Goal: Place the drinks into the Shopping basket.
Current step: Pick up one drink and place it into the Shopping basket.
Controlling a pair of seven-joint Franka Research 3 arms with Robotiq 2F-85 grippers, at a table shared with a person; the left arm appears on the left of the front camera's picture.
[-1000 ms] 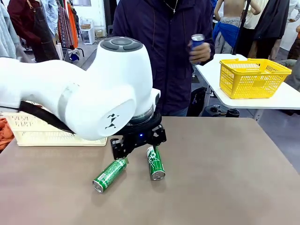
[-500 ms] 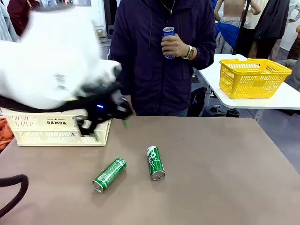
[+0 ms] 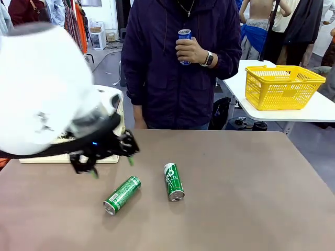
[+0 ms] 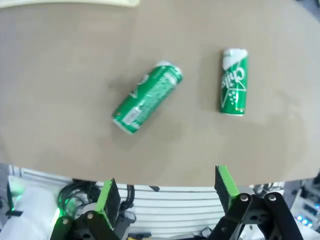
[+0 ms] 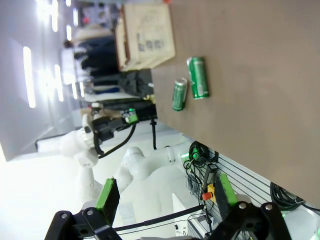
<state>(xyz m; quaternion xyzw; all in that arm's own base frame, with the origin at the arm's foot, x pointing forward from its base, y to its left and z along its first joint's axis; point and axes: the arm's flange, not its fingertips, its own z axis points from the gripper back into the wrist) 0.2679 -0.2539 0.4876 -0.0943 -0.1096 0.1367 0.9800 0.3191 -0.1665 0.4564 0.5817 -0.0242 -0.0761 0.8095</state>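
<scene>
Lying flat on the table (image 3: 251,198), the slanted green can (image 3: 122,195) points its far end away from the left gripper (image 3: 112,166). That gripper hangs high above the slanted can, fingers spread wide and holding nothing. The other green can (image 3: 174,181) lies near it, to its right. The Shopping basket (image 3: 42,159) sits farther behind. The right gripper (image 5: 165,192), also spread, is well apart, so the left arm is nearer.

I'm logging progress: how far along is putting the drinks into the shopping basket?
Done: nothing evident; whether the cream slotted plastic crate holds any can cannot be seen. In hand: nothing; the robot's left hand hangs open and empty over the table. Left: two green aluminium cans lie on the table, and the person holds a blue can.
</scene>
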